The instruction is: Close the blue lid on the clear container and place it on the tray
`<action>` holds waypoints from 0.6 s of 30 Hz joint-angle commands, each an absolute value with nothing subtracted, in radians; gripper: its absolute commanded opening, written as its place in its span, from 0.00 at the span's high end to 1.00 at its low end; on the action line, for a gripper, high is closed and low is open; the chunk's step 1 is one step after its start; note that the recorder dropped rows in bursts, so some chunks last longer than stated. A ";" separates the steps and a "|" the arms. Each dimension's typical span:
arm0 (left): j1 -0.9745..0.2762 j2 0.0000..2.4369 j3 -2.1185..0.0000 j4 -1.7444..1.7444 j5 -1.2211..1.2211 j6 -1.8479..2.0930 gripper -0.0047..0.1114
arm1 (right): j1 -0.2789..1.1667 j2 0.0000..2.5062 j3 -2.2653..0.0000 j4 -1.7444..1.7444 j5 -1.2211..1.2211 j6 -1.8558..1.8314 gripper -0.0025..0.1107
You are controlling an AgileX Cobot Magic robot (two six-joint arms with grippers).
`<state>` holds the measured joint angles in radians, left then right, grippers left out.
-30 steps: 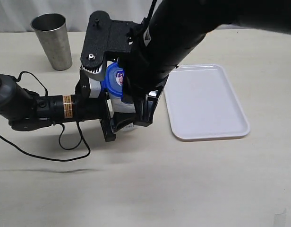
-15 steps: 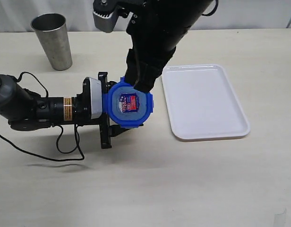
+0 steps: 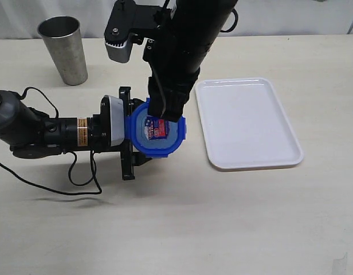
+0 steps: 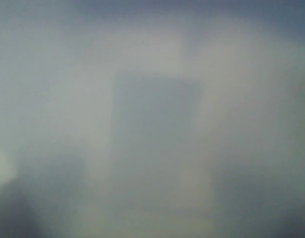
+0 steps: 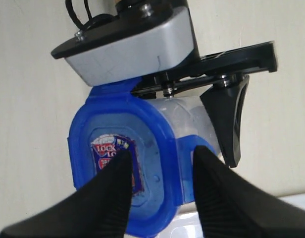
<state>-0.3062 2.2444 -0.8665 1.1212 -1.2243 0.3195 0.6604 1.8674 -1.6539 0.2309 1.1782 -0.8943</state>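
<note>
Pincers first. My right pincer (image 5: 161,152) hangs released, black ribbed tips spread. One tip is over the red-and-white sticker of the roundish blue plastic lid (image 3: 157,136), the other over the lid's outer edge and side flap. I cannot tell whether either tip presses on the plastic. It grasps nothing.

My left pincer (image 3: 136,133) reaches in level from the side and is clenched on the tall clear plastic container (image 5: 184,121). One black finger lies flat against the clear wall; the other is hidden under the lid. The left wrist view is only grey blur, no help.

The lid sits on the container's mouth. At least two flaps look flared outward, so I judge the snapping unfinished. The container is held tilted above the pale table (image 3: 222,223), just beside the flat white rectangular plastic tray (image 3: 251,129) and not on it. The tapered steel cup (image 3: 65,48) stands well apart.

For the step in hand:
- Press squarely on the lid's middle to seat it evenly.
- Fold each flap in turn, one tip pushing inward against the wall.
- Keep the left grip firm and low, clear of the flaps.
- Watch for the container tilting further under an off-centre push.
</note>
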 commanded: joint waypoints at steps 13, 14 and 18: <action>-0.315 2.244 -0.863 1.107 -1.221 0.287 0.96 | 0.653 1.961 -1.644 0.217 1.221 -0.874 0.64; -0.315 2.244 -0.863 1.107 -1.221 0.285 0.96 | 0.653 1.965 -1.644 0.217 1.221 -0.867 0.64; -0.315 2.244 -0.863 1.110 -1.221 0.266 0.96 | 0.653 1.982 -1.644 0.217 1.221 -0.859 0.64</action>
